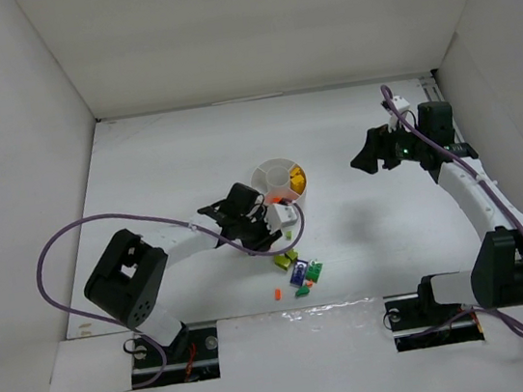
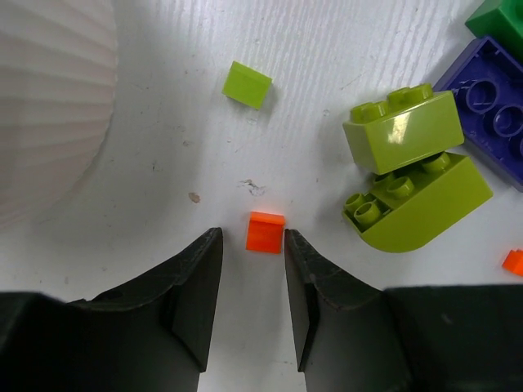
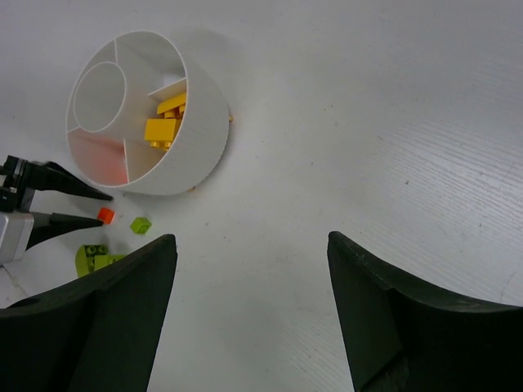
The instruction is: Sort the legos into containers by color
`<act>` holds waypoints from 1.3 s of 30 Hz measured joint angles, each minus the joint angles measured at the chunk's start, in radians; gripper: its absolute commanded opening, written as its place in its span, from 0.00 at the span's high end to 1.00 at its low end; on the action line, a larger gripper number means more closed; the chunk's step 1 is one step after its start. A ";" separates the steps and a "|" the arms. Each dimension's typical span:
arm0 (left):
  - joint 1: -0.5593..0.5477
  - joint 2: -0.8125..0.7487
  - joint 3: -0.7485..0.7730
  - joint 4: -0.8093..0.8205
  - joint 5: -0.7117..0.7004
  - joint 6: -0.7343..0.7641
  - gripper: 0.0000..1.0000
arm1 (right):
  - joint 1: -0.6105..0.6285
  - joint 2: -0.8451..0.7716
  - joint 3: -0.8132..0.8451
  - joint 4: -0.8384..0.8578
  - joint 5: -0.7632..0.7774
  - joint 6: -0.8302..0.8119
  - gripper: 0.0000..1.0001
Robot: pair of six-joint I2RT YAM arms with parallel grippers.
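Note:
The round white dish [image 1: 279,182] has wedge compartments; one holds yellow bricks [image 3: 167,122], another shows orange [image 3: 98,159]. My left gripper [image 2: 252,237] is open, low over the table just beside the dish wall [image 2: 49,98]. A tiny orange brick [image 2: 265,232] lies between its fingertips, close to the right finger. A small lime tile [image 2: 248,84] lies ahead. Two lime bricks [image 2: 400,135] lie side by side to the right, next to a purple brick [image 2: 490,106] and a green one [image 2: 498,20]. My right gripper [image 3: 252,241] is open and empty, held above bare table right of the dish.
More loose bricks [image 1: 301,270] lie in front of the dish, with a lone orange one [image 1: 277,294] nearer the table's front edge. Another orange bit [image 2: 513,261] lies right of the left fingers. White walls enclose the table on three sides.

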 measured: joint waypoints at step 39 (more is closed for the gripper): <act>-0.060 -0.057 -0.035 0.012 -0.026 0.024 0.97 | -0.019 0.008 0.000 -0.009 -0.002 -0.034 0.21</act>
